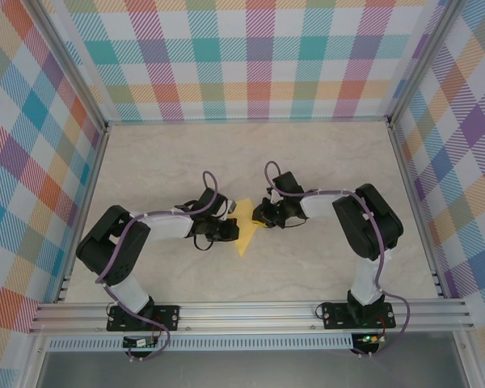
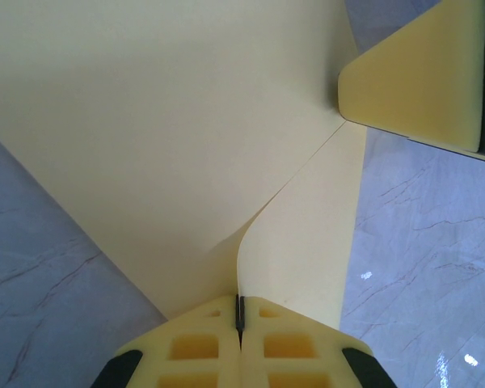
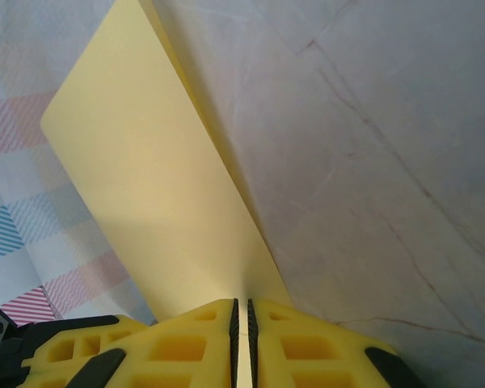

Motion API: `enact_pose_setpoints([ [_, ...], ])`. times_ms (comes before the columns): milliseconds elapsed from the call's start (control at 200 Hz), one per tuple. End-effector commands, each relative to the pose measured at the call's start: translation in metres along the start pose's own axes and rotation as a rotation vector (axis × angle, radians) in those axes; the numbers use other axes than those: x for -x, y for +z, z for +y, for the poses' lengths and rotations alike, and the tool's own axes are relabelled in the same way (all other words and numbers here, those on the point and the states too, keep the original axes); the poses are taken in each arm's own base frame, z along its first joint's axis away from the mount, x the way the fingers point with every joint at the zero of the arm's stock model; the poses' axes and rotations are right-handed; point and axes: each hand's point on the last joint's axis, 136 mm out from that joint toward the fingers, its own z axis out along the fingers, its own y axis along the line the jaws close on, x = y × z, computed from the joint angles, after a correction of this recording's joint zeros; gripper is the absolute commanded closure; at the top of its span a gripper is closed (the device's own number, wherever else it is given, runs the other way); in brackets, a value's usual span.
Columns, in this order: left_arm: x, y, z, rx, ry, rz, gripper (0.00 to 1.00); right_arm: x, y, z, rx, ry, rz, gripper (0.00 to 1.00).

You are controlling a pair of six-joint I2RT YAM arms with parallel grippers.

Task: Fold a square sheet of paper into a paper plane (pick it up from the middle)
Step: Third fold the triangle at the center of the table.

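The square sheet of paper (image 1: 246,235) is yellow and creased into a pointed wedge, its tip toward the near edge, at the middle of the table. My left gripper (image 1: 229,229) is shut on its left side. In the left wrist view the sheet (image 2: 170,145) fans out from the closed left gripper (image 2: 240,314), with a curved flap edge rising from the jaws. My right gripper (image 1: 263,217) is slightly open on the right side. A thin edge of the sheet (image 3: 153,194) runs between the nearly closed pads of the right gripper (image 3: 241,315). Whether the fold forms a paper plane I cannot tell.
The marble-patterned table top (image 1: 323,162) is bounded by checked walls (image 1: 250,56) at the back and both sides. An aluminium rail (image 1: 250,314) crosses the near edge over the arm bases. A yellow finger of the right gripper (image 2: 424,73) touches the sheet's right corner.
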Motion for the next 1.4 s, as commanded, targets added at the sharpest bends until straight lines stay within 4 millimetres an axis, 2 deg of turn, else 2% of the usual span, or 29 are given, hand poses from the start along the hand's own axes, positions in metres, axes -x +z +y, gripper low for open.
enact_pose_setpoints([
  [0,-0.008,-0.002,0.016,0.076,-0.005,0.032,0.97,-0.003,-0.007,0.0,-0.015,-0.016,-0.002,0.85],
  [155,-0.007,-0.002,0.016,0.077,-0.004,0.031,0.97,-0.003,-0.022,0.026,0.047,-0.084,-0.008,0.84],
  [375,-0.007,-0.002,0.016,0.081,-0.003,0.031,0.97,-0.018,-0.01,0.027,0.098,-0.079,0.053,0.84],
  [515,-0.006,-0.001,0.016,0.08,-0.004,0.032,0.97,-0.024,0.001,0.018,0.074,-0.07,0.079,0.84],
  [625,-0.004,-0.003,0.015,0.079,-0.003,0.024,0.96,-0.024,0.008,0.001,0.022,-0.043,0.076,0.85],
  [720,-0.001,-0.007,0.012,0.08,-0.006,0.009,0.94,-0.026,0.012,-0.012,-0.018,-0.012,0.075,0.87],
  [800,0.005,-0.016,0.009,0.093,-0.009,-0.017,0.91,-0.027,0.013,-0.015,-0.016,0.011,0.068,0.89],
  [845,0.011,-0.025,0.006,0.1,-0.009,-0.045,0.87,-0.029,0.013,-0.017,-0.019,0.024,0.06,0.89],
  [945,0.026,-0.05,0.007,0.159,-0.026,-0.132,0.66,-0.03,0.01,-0.017,-0.03,0.051,0.03,0.9],
  [980,0.023,-0.059,0.011,0.194,-0.041,-0.136,0.59,-0.031,0.01,-0.016,-0.032,0.06,0.021,0.9],
  [1040,0.026,-0.071,0.011,0.214,-0.065,-0.169,0.56,-0.032,0.01,-0.015,-0.038,0.076,0.006,0.9],
  [1100,0.026,-0.081,0.004,0.188,-0.09,-0.186,0.56,-0.034,0.01,-0.015,-0.046,0.092,-0.005,0.9],
  [1195,0.02,-0.089,-0.019,0.049,-0.143,-0.192,0.62,-0.036,0.01,-0.013,-0.051,0.112,-0.027,0.89],
  [1295,0.014,-0.088,-0.045,-0.117,-0.196,-0.173,0.68,-0.037,0.009,-0.011,-0.054,0.112,-0.035,0.89],
  [1400,0.007,-0.079,-0.058,-0.21,-0.255,-0.146,0.72,-0.037,0.008,-0.011,-0.062,0.106,-0.038,0.89],
])
